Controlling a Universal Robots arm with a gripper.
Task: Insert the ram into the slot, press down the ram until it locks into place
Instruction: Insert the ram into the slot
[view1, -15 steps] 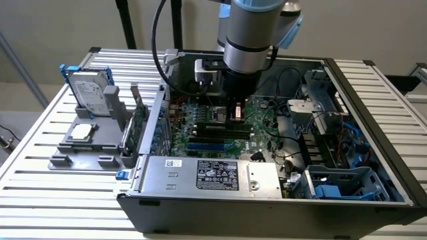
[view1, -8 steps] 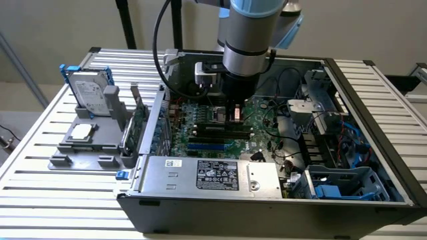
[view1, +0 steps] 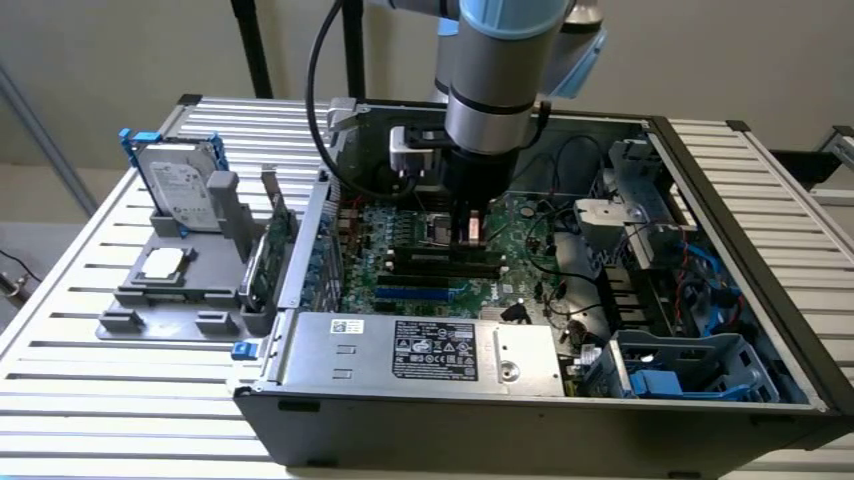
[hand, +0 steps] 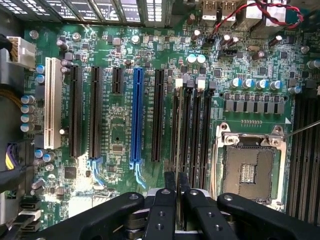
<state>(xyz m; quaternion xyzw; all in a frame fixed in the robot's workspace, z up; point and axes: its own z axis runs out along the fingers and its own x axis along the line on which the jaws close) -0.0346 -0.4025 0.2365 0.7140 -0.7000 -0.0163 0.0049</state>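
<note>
My gripper (view1: 470, 236) hangs low inside the open computer case, just above the parallel black memory slots (view1: 441, 262) on the green motherboard (view1: 521, 285). In the wrist view the two black fingers (hand: 165, 200) stand almost together, shut on a thin dark edge that I take for the ram (hand: 176, 167) seen edge-on. That edge runs in line with the outermost slot (hand: 176, 125) of the black group, on the side toward the blue slot. The other black slots (hand: 192, 130) lie beside it with their end latches showing. Whether the ram sits in the slot cannot be told.
A shorter blue slot (hand: 136, 115) and a white slot (hand: 52, 102) lie beside the black ones, and the CPU socket (hand: 248, 170) on the other side. The power supply (view1: 427, 350) sits along the near edge of the case. On the exterior view's left a grey fixture (view1: 167, 285) holds a hard drive (view1: 180, 185).
</note>
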